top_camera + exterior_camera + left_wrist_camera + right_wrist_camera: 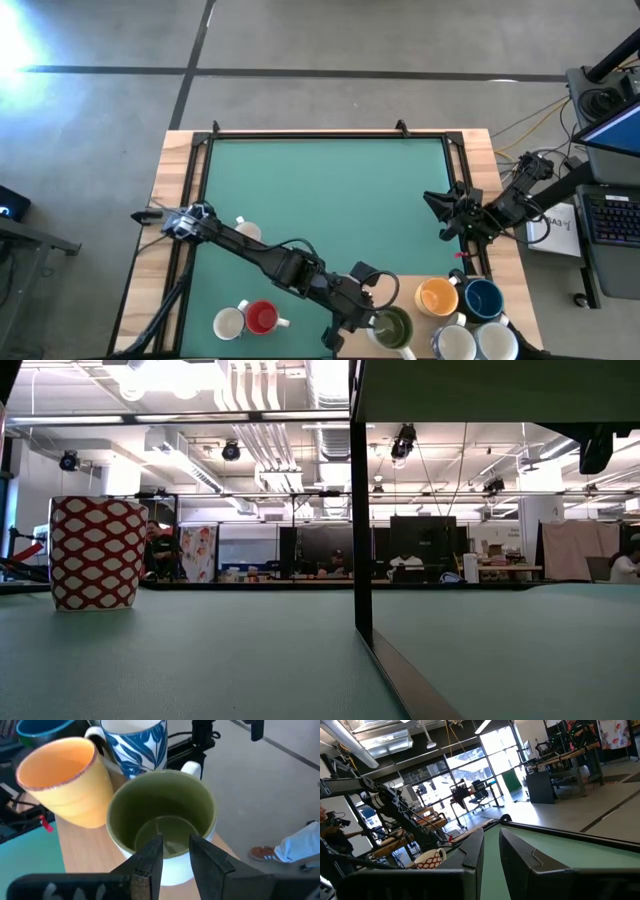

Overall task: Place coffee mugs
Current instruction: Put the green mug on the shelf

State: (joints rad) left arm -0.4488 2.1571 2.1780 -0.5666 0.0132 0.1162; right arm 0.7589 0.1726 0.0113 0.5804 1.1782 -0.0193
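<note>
My left gripper (372, 318) reaches to the table's near edge, over the near rim of the white mug with the olive-green inside (393, 328) (162, 815). Its fingers (150, 862) stand a narrow gap apart. That mug stands on the wooden border beside the orange mug (437, 297) (62, 775), the dark blue mug (483, 297) and two white mugs (455, 343) (497, 342). A white mug (230, 322) and a red mug (262, 317) stand on the green mat near its left corner. My right gripper (442, 212) waits open at the right edge. My left gripper comes slanting down from the table's left at the green-lined mug's near rim (175, 857). Both fingertips show in front of the rim and the hollow. I cannot tell whether they touch the mug.
A red-and-white patterned mug (97, 553) (245, 230) stands on the mat's left part, under the left arm. A blue leaf-patterned mug (137, 745) stands behind the green one. Black rails (330, 133) frame the mat. The mat's middle and far part (330, 190) is bare.
</note>
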